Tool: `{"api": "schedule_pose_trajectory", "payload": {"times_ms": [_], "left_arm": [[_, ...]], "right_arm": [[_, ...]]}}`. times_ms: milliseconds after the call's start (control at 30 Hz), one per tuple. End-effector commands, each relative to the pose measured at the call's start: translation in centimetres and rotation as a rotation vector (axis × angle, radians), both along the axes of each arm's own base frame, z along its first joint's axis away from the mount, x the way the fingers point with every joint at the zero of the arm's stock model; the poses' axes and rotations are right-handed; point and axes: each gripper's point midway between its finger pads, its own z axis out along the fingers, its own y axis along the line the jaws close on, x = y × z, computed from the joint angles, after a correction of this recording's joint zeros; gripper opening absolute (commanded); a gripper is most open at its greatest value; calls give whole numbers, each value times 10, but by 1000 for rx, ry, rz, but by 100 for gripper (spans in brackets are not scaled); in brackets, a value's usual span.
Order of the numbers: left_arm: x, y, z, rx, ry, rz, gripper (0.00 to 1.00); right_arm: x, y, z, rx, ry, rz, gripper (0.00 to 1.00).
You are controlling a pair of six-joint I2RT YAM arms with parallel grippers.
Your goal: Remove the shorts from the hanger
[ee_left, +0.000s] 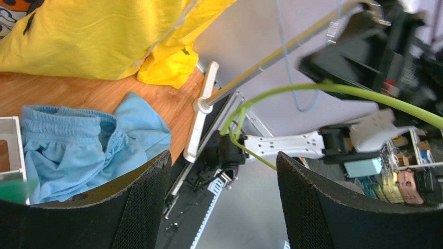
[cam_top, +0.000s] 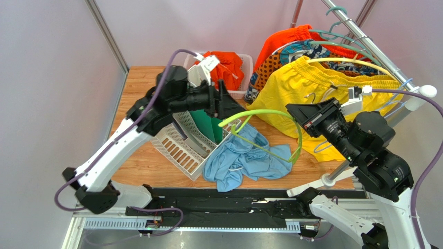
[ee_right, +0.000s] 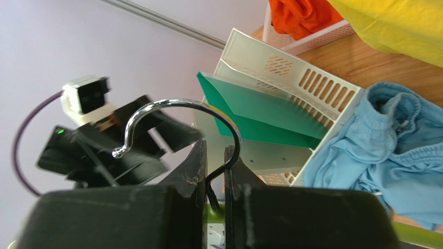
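Note:
The light blue shorts (cam_top: 242, 158) lie crumpled on the table to the right of the basket; they also show in the left wrist view (ee_left: 78, 140) and the right wrist view (ee_right: 387, 150). Bright orange shorts (cam_top: 226, 65) lie in a white bin at the back. My right gripper (cam_top: 303, 118) is shut on the neck of the metal hook (ee_right: 182, 106) of a lime green hanger (cam_top: 260, 111), holding it above the blue shorts. The hanger's thin lower bar crosses over the shorts. My left gripper (cam_top: 231, 106) is open and empty beside the hanger's left end (ee_left: 333, 89).
A white slotted basket (cam_top: 182, 142) with a green divider (cam_top: 208, 124) stands tilted at the centre left. A clothes rack bar (cam_top: 364, 36) at the right carries yellow shorts (cam_top: 312, 85) and an orange-and-teal patterned pair (cam_top: 283, 57). The rack's white foot (cam_top: 322, 181) lies near the front edge.

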Motion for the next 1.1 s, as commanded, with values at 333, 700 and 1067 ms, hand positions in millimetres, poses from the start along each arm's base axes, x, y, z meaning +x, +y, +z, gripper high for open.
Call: {"api": "schedule_pose_trajectory", "payload": {"times_ms": [333, 700, 1067], "left_arm": [[-93, 124, 89, -211, -249, 107, 82], [-115, 120, 83, -205, -169, -7, 71], [-103, 82, 65, -147, -139, -57, 71]], "right_arm": [[17, 25, -30, -264, -22, 144, 0], [29, 39, -56, -421, -12, 239, 0], [30, 41, -73, -532, 21, 303, 0]]}}
